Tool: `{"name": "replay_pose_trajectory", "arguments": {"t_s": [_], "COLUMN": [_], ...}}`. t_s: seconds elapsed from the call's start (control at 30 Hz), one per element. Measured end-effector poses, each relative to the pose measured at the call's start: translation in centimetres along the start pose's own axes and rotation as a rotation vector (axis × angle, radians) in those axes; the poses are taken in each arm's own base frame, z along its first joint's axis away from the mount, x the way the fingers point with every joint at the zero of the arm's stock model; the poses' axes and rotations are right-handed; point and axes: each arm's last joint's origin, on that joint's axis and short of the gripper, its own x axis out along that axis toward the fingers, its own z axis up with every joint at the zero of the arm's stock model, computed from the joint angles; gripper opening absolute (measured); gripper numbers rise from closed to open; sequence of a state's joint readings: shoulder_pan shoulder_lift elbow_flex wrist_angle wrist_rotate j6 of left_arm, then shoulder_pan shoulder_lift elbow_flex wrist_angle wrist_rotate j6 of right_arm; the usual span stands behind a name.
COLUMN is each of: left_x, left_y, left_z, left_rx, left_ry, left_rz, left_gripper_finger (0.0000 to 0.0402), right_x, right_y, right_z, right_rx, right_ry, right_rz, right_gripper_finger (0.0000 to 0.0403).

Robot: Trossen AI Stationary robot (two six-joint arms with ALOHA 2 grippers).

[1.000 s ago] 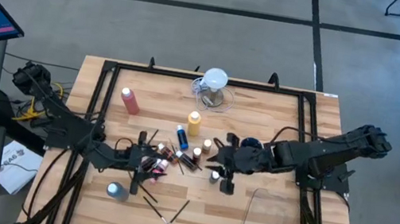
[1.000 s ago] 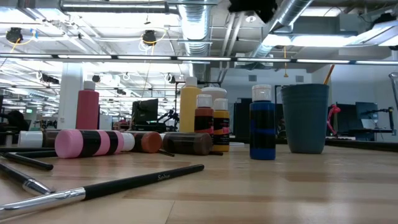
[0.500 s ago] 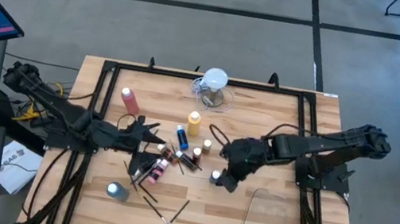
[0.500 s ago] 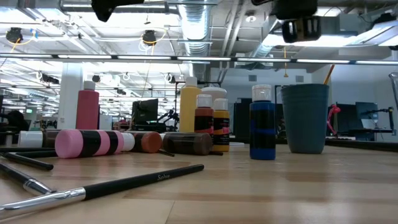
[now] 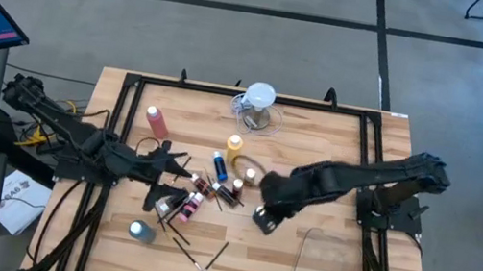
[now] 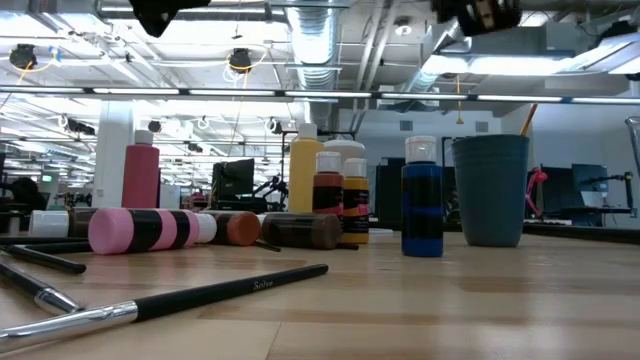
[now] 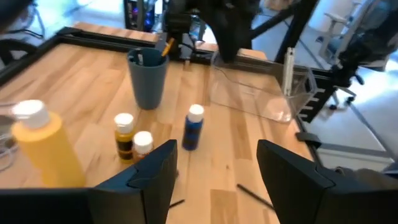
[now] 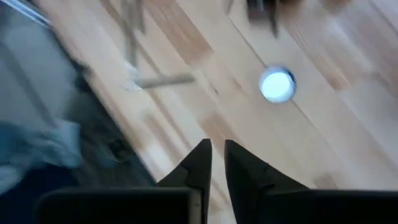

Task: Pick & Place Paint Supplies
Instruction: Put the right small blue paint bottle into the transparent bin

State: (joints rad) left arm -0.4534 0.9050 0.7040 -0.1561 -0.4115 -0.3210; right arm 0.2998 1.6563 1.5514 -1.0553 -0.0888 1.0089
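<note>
Small white-capped paint bottles and thin dark brushes lie in a heap [image 5: 194, 191] at mid-table. A pink one [image 6: 145, 230] lies on its side. A yellow squeeze bottle [image 5: 235, 147], a pink-red one [image 5: 158, 122] and a small blue bottle [image 6: 422, 210] stand upright. My left gripper [image 7: 217, 168] hangs open above the heap's left side [image 5: 173, 166], holding nothing. My right gripper [image 8: 217, 155] hovers right of the heap [image 5: 264, 219] with its fingers nearly together and nothing between them. It points down at bare wood, with a round white cap [image 8: 277, 84] farther off.
A white-topped lamp [image 5: 258, 107] stands at the far edge. A clear bin [image 5: 328, 266] sits at the near right and a blue-grey cup [image 6: 490, 190] beside the blue bottle. Loose brushes [image 5: 203, 256] and a grey-capped bottle [image 5: 141, 230] lie near the front edge.
My left gripper has drawn back from the heap toward the table's far left, staying open. My right gripper has rolled and tipped steeply downward, and its fingers have come closer together. The bottles and brushes have kept their places.
</note>
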Motion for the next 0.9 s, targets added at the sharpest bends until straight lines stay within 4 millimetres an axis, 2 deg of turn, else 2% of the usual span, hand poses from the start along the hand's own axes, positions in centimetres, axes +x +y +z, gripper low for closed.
{"name": "replay_pose_trajectory", "arguments": {"t_s": [0.07,0.13,0.27,0.4,0.5,0.7,0.9], "left_x": [-0.1,-0.2,-0.1,0.0,0.0,0.0,0.0], "left_y": [0.1,0.2,0.2,0.1,0.1,0.1,0.1], "left_z": [0.2,0.0,0.0,0.0,-0.1,-0.2,-0.2], "left_rx": [-0.004,0.002,0.003,0.004,0.003,0.002,-0.012], "left_ry": [-0.018,-0.006,-0.003,-0.002,-0.001,0.011,0.011], "left_rz": [0.012,0.018,0.024,0.024,0.023,0.028,0.027], "left_gripper_finger": [0.0209,0.0209,0.0209,0.0209,0.0209,0.0209,0.0209], "right_x": [1.0,2.1,4.0,4.9,5.1,4.8,4.5], "right_y": [0.6,1.8,2.9,3.3,3.4,3.6,3.5], "right_z": [0.0,0.7,1.9,2.4,2.6,2.6,2.3], "right_rx": [-0.037,-0.074,-0.118,-0.175,-0.286,-0.646,-0.719], "right_ry": [0.05,0.066,0.16,0.271,0.323,0.255,0.127], "right_rz": [-0.07,-0.056,-0.071,-0.119,-0.153,-0.213,-0.413], "right_gripper_finger": [0.0032,0.0033,0.005,0.0076,0.0091,0.0111,0.0146]}}
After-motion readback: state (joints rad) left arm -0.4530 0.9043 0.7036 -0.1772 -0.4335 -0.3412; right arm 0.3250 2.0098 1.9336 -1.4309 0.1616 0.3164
